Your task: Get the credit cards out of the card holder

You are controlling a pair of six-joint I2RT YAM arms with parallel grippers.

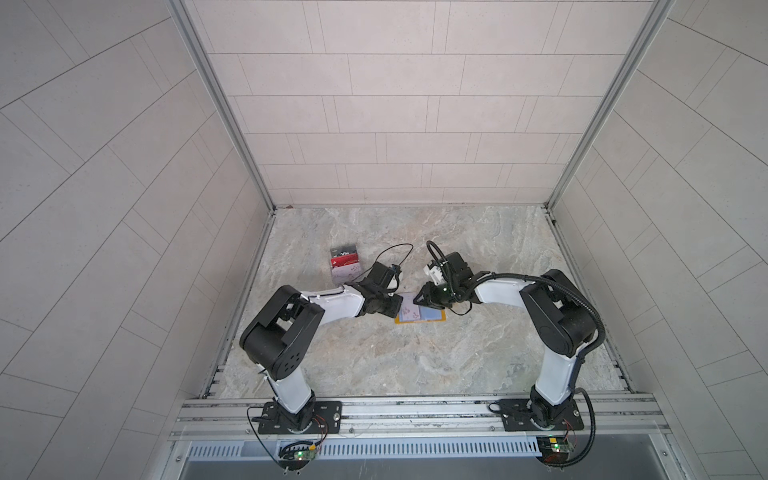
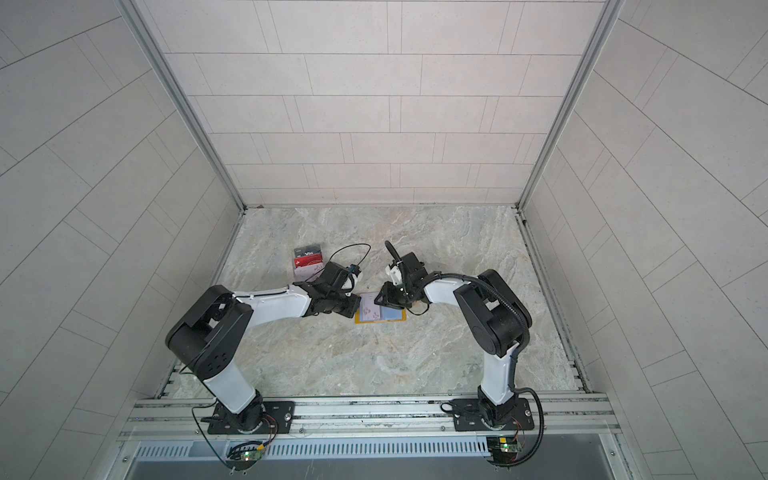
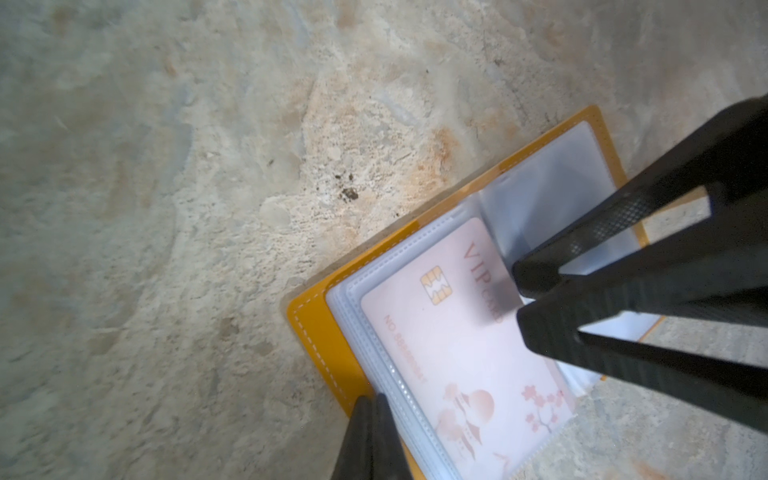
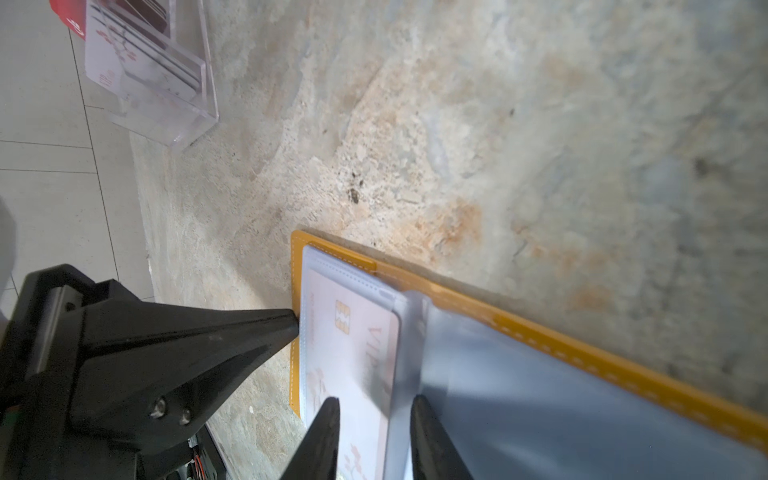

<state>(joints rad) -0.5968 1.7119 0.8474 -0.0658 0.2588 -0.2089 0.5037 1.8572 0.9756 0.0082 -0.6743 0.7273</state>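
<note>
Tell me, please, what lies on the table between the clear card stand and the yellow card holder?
Bare table: the right wrist view shows marble from the stand to the card holder, with the left tool at its edge.

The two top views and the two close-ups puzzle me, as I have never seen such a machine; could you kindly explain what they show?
This is a two-armed tabletop robot. Both top views come from one camera head overhead, so they show nearly the same scene: the left arm and right arm reaching over a marbled table. The close-ups come from a camera on each wrist. On the table lies an open mustard-yellow card holder with a white card lettered VIP among its clear sleeves; further back a clear stand shows more cards. The left claw is shut, its tip at the holder's edge. The right claw stands open, one finger over the white card, the other past its edge; nothing is lifted.
</note>
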